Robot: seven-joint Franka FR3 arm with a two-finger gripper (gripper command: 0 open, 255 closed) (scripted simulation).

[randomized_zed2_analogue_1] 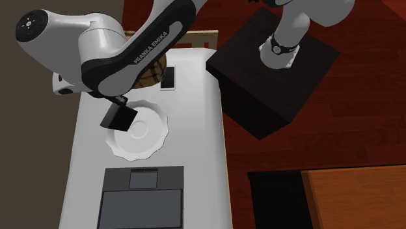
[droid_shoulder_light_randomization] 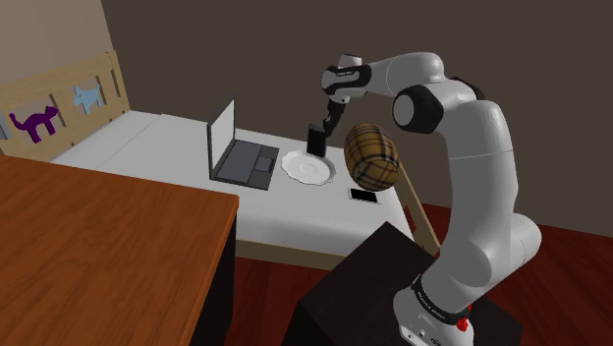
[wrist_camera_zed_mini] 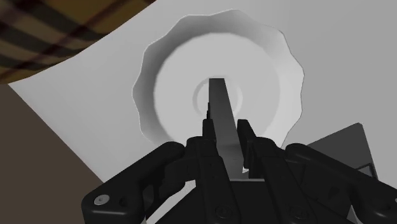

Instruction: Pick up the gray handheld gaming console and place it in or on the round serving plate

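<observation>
So, console (wrist_camera_zed_mini: 219, 105): hanging edge-on over the plate (wrist_camera_zed_mini: 159, 76) centre, and I'm judging it not yet touching.
Why: gripper (wrist_camera_zed_mini: 226, 130) is holding it centred so it's landing inside the rim.
Gripper: fingers are pinching the console's flat faces, gap narrow, gripping nothing else.
Neighbours: laptop (droid_shoulder_light_randomization: 244, 162) and plaid cushion (droid_shoulder_light_randomization: 371, 155) are sitting near the plate.

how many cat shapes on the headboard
2: a purple cat shape on the wooden headboard at the shoulder view's left, a light blue cat shape to its right; more may be cut off.
</observation>
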